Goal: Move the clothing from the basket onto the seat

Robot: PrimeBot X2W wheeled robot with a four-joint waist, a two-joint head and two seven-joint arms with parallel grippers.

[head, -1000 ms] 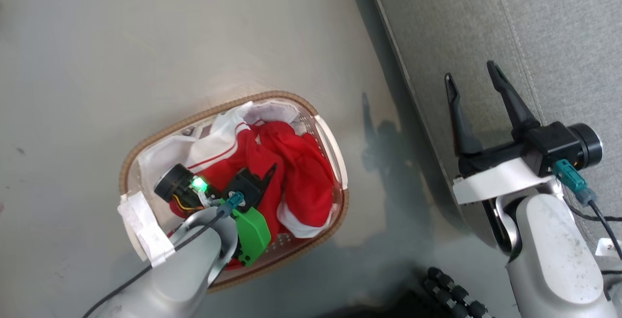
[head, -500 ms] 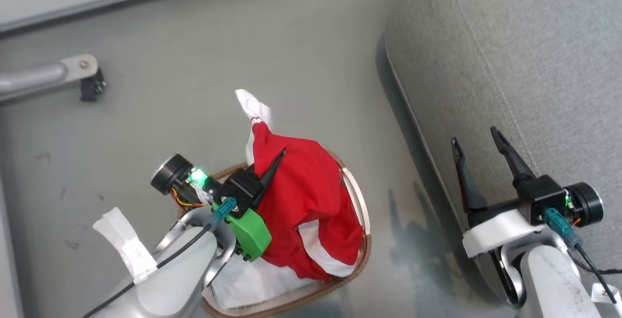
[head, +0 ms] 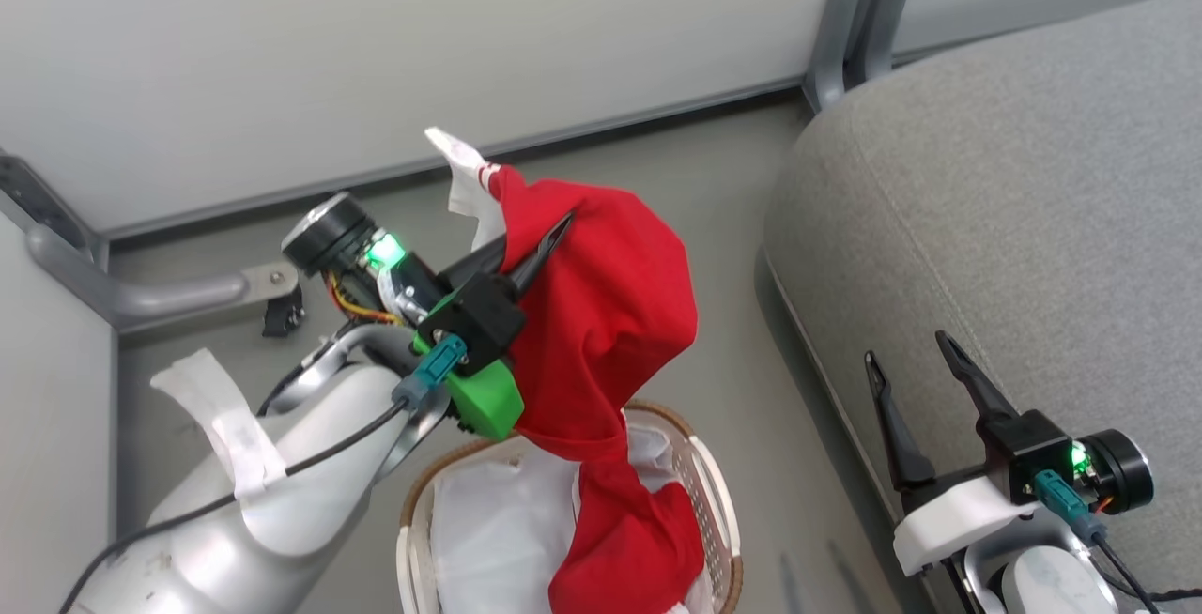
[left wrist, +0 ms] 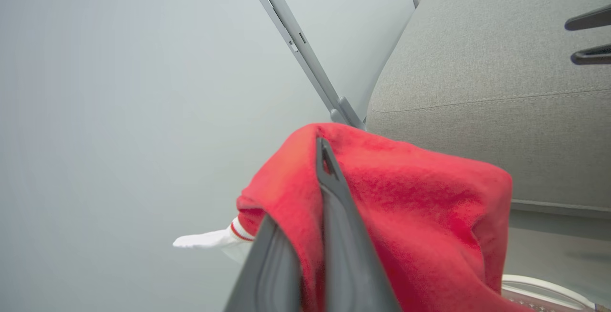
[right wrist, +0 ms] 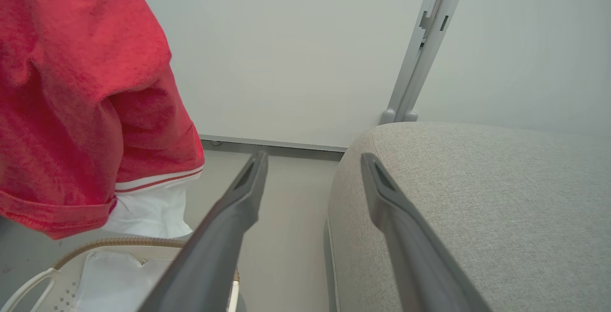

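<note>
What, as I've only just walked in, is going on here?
The left gripper, jaws shut on the red clothing, holds it above the basket, its lower end hanging clear of the basket. The right gripper hovers by the seat, jaws open and empty. No clothing lies on the seat's visible part.

Head camera looks down; close wrist cameras both share the seat.
</note>
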